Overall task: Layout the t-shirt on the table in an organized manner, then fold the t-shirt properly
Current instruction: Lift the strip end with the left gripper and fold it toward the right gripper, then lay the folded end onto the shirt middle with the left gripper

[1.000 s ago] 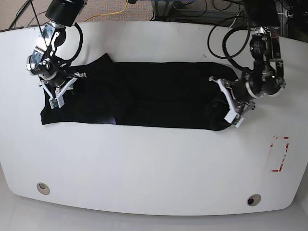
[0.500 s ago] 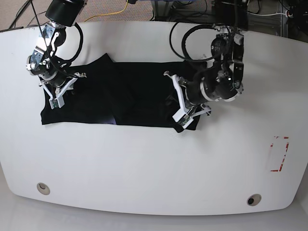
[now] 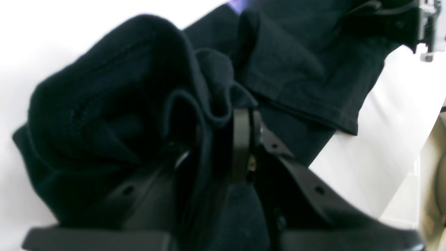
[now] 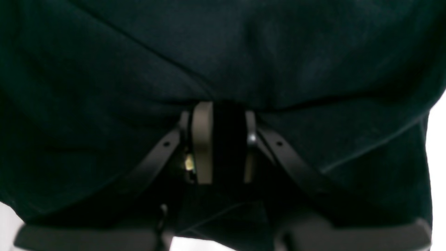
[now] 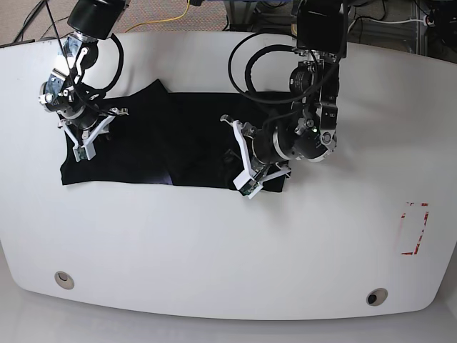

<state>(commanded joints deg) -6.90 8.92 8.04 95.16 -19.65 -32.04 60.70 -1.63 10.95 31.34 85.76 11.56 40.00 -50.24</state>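
Observation:
The black t-shirt (image 5: 178, 143) lies across the far half of the white table (image 5: 228, 243), its right end doubled over toward the middle. My left gripper (image 5: 241, 161) is shut on that bunched right end. The left wrist view shows my left gripper (image 3: 244, 139) pinching a thick fold of the t-shirt (image 3: 104, 87). My right gripper (image 5: 84, 139) rests on the shirt's left end. In the right wrist view dark cloth of the t-shirt (image 4: 223, 52) fills the gap of my right gripper (image 4: 224, 139).
A red tape rectangle (image 5: 414, 229) marks the table at the right. Two round grey grommet holes (image 5: 64, 279) (image 5: 376, 296) sit near the front edge. Cables (image 5: 171, 14) lie on the floor beyond the far edge.
My left gripper has moved from the table's right side toward the middle, dragging the shirt's right end over the body. The right arm has stayed in place.

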